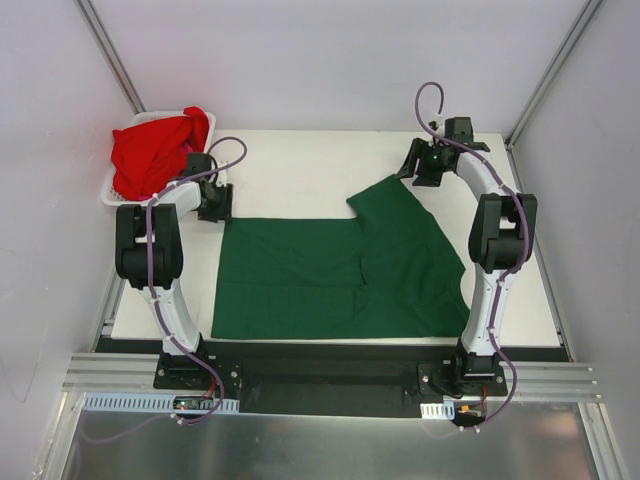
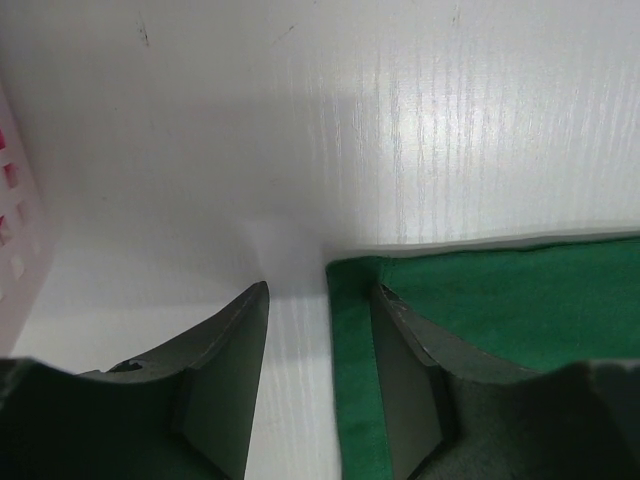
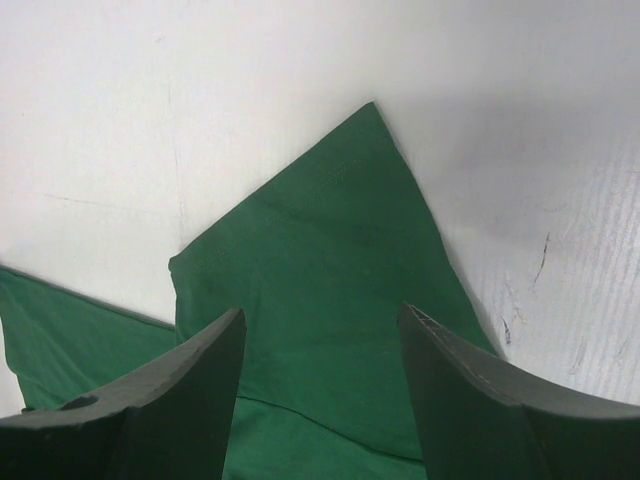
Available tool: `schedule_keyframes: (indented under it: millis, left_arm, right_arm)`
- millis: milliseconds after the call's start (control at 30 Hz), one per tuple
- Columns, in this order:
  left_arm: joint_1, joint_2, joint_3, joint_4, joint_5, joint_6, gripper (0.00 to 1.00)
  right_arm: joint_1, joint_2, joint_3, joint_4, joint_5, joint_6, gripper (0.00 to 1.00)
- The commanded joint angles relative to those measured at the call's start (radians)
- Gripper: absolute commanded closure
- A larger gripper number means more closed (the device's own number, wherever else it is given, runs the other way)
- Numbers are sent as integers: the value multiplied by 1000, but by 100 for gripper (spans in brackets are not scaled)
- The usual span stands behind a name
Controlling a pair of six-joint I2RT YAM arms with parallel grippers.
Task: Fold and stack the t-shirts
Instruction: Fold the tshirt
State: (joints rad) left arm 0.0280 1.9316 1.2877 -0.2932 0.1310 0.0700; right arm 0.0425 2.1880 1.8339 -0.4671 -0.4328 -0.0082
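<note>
A dark green t-shirt (image 1: 340, 270) lies spread flat on the white table, one sleeve (image 1: 392, 200) pointing toward the far side. My left gripper (image 1: 215, 205) sits low at the shirt's far left corner. In the left wrist view its jaws (image 2: 318, 300) stand apart astride the green hem (image 2: 350, 340), with the right finger (image 2: 410, 380) over the cloth. My right gripper (image 1: 425, 165) hovers just beyond the sleeve. Its jaws (image 3: 320, 320) stand wide over the sleeve (image 3: 330, 250), gripping nothing. A bright red t-shirt (image 1: 155, 150) is bunched in the basket.
The white slotted basket (image 1: 110, 192) stands at the table's far left corner, close to my left gripper; its wall (image 2: 12, 240) shows at the left wrist view's edge. Bare white table (image 1: 300, 160) lies beyond the shirt. Grey walls enclose the table.
</note>
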Motion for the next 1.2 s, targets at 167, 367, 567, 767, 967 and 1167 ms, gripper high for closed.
schedule_keyframes:
  millis: [167, 367, 567, 767, 967, 1167]
  left_arm:
    - [13, 21, 50, -27, 70, -13, 59]
    - [13, 32, 59, -29, 96, -18, 60]
    - [13, 41, 56, -29, 110, -16, 65]
    - [13, 44, 45, -31, 84, -7, 66]
    - [13, 58, 48, -38, 88, -9, 77]
    - [13, 60, 50, -40, 98, -12, 93]
  right_arm:
    - [-16, -45, -8, 19, -26, 5, 35]
    - [-20, -43, -9, 21, -27, 5, 35]
    - [-21, -42, -9, 21, -27, 5, 35]
    - [-26, -42, -7, 24, -30, 29, 35]
    - [-26, -39, -9, 24, -34, 30, 35]
    - [-27, -33, -9, 25, -32, 30, 35]
